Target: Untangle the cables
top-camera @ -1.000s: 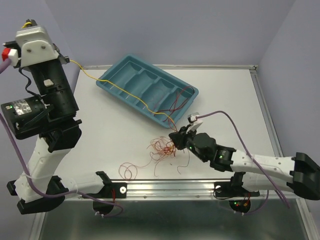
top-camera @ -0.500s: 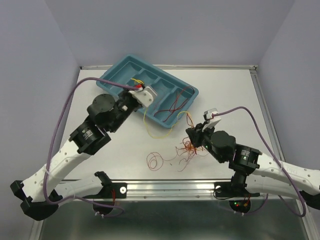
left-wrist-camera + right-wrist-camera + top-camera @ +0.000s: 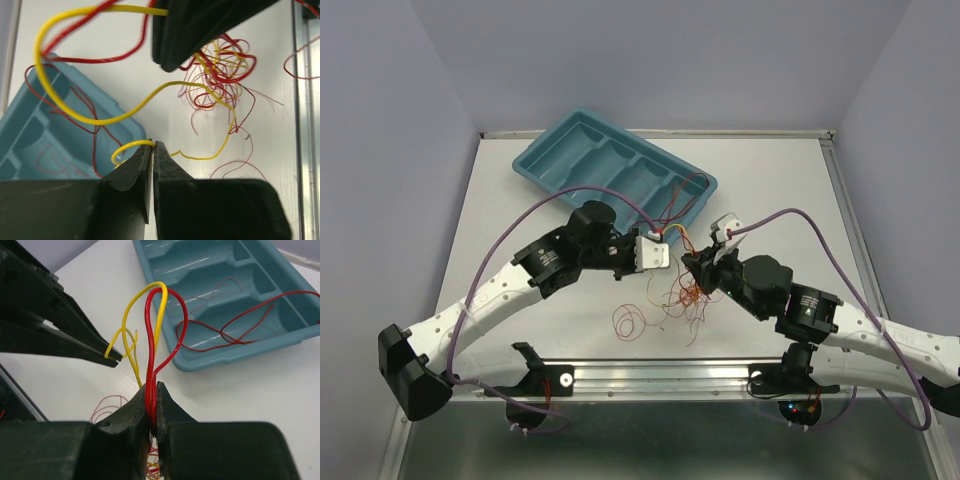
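A white table point(image 3: 790, 180) stands inside lavender walls.

Left gripper point(image 3: 152, 145): jaws pressed together, pinching the yellow cable point(image 3: 75, 112) at the tips. Right gripper point(image 3: 152, 390): jaws clamped on a red cable point(image 3: 182, 325) with a yellow loop beside it. Both grippers meet near table centre.

The tangle point(image 3: 680, 295) lies at their 6 o'clock. The tray point(image 3: 545, 165) sits at 11 o'clock, with red strands in its 3 o'clock end.

Step in hand: separating yellow from the bundle. The next move likely calls for drawing the grippers apart slowly, watching for snags.

In the left wrist view the right gripper covers part of the tangle. Its crossings cannot be resolved, nor whether both grippers hold one yellow strand.
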Motion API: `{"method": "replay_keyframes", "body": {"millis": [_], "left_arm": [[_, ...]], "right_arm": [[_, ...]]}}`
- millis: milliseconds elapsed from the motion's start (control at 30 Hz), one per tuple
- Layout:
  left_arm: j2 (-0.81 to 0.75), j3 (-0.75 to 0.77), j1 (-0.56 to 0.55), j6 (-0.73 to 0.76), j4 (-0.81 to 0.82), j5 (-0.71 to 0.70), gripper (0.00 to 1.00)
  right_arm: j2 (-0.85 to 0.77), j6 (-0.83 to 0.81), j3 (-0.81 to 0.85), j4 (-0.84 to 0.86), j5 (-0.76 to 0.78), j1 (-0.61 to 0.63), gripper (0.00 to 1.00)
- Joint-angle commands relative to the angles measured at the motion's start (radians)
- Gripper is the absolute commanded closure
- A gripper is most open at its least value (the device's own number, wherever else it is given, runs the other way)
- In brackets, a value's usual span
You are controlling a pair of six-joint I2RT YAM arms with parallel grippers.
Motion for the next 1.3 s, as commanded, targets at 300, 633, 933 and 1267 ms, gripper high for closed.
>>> {"method": "replay_keyframes", "body": {"millis": [300,633,933,1267], "left_arm": [[-0.192,-0.187,0.087,-0.16,0.353,0.235,0.54],[-0.148,-0.255,0.212,-0.311,0.554,0.292,0.33],[-0.028,-0.207,0.216,-0.291,0.52,0.456,0.3],[0.133,-0.122,0.218,-0.32,0.519,0.513,0.39]], "right_arm": [[-0.058,-0.007,-0.057,0.132,-0.052,0.004,0.89],[-0.036,-0.015,-0.066,0.163,-0.136,0.004,0.89],[-0.022,-0.021,-0.065,0.171,-0.201,0.004,0.89],[-0.018,-0.022,-0.066,0.175,-0.218,0.004,0.89]]}}
